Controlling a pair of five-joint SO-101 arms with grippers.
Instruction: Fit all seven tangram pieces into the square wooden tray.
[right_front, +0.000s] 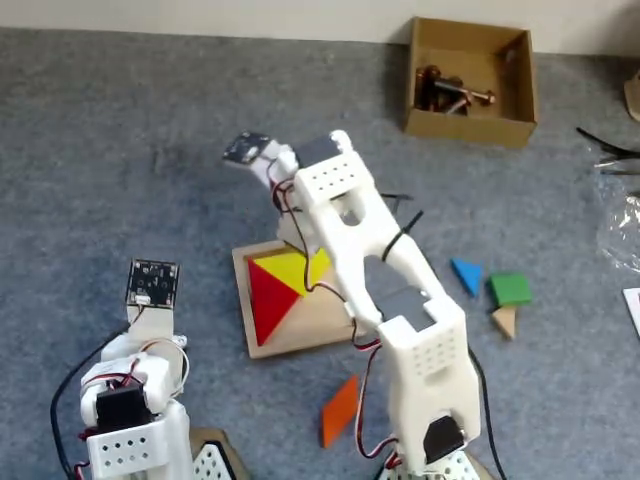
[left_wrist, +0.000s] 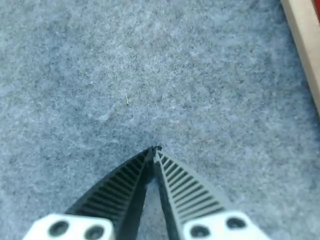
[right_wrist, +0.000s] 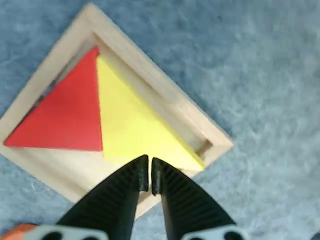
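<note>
**Two pieces in the tray, both arms empty-handed**

Left arm: folded back at the near left of the tabletop. Its gripper (left_wrist: 154, 150) points down at bare grey felt, fingers pressed together, holding nothing.

Tray (right_front: 242, 300): lies mid-tabletop, turned slightly off square. Red triangle (right_front: 268, 300) and yellow triangle (right_front: 290, 268) lie inside, short edges touching, the yellow one's corner resting up on the rim.

Right arm: stretched forward and bent over the tray. Its gripper (right_wrist: 150, 175) hangs above the tray's edge beside the yellow triangle, fingers closed on nothing.

Loose pieces: orange piece (right_front: 340, 410) lies near the right arm's base. Blue triangle (right_front: 466, 275), green square (right_front: 510, 289) and tan triangle (right_front: 505, 320) are clustered well right of the tray.

Assessment: the pieces appear to be thin, rigid, light wood with smooth painted faces, so slippage is likely. They sit low on the felt. Pinch each across two opposite edges near its middle, the orange piece across its narrow width.
</note>
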